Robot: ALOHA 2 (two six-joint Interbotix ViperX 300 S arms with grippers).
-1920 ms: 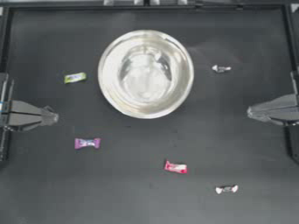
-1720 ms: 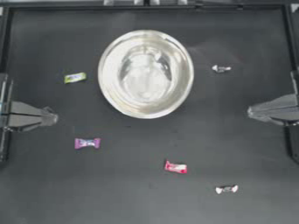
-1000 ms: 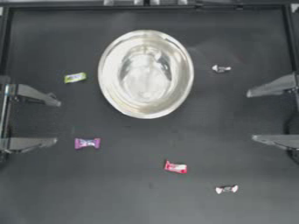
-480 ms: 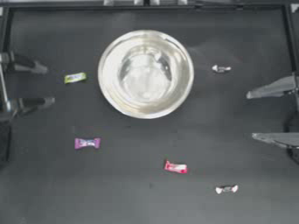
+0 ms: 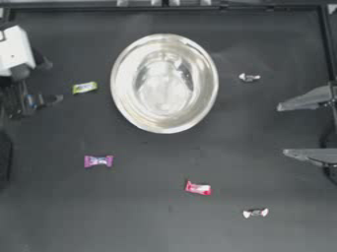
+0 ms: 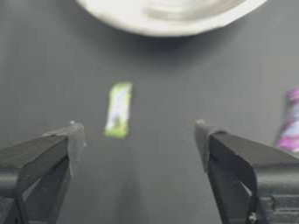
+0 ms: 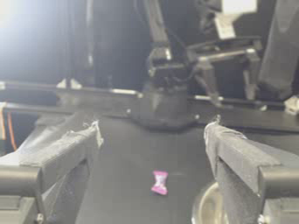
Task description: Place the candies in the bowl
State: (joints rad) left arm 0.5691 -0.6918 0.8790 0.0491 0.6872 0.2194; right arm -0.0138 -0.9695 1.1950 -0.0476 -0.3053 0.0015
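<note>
Left hand (image 6: 137,131), jaws spread, hovered with the green candy (image 6: 118,110) just ahead; bowl (image 5: 164,82) at twelve o'clock.

left arm (image 5: 15,51): white boxy wrist block, dark joints | jaws: dark, wedge-shaped, pale-tipped | right gripper (image 5: 306,127): two grey tapered fingers
</note>
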